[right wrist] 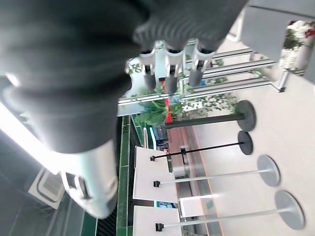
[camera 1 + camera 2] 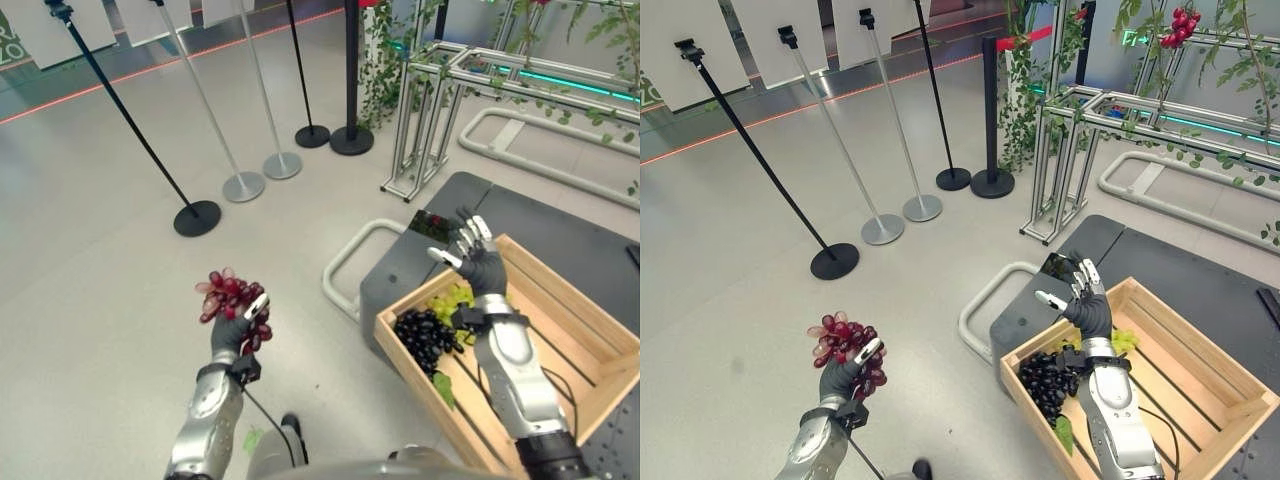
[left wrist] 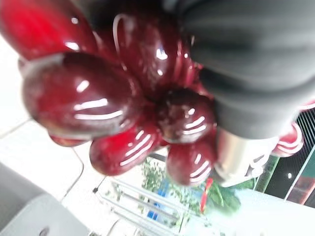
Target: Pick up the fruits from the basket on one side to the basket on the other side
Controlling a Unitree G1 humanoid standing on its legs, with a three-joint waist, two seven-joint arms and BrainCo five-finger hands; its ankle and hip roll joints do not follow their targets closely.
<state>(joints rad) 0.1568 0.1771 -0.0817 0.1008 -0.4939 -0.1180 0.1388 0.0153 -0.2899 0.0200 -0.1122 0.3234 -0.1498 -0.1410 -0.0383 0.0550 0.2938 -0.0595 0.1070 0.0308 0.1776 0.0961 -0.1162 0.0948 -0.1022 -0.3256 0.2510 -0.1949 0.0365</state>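
Observation:
My left hand (image 2: 238,332) is raised over the bare floor at the lower left, shut on a bunch of red grapes (image 2: 226,294). Those red grapes (image 3: 113,113) fill the space right in front of the left wrist camera. A wooden crate (image 2: 560,370) stands on a dark platform to the right. A bunch of black grapes (image 2: 425,338) and a bunch of green grapes (image 2: 452,297) lie in its near-left corner. My right hand (image 2: 474,255) hovers above that corner, fingers straight and spread, holding nothing. Its fingers (image 1: 170,73) also show straight in the right wrist view.
Several stanchion poles with round bases (image 2: 197,217) stand on the floor behind my left hand. An aluminium frame with vines (image 2: 432,110) rises behind the dark platform (image 2: 455,205). A white tube rail (image 2: 345,262) curves beside the platform's left edge.

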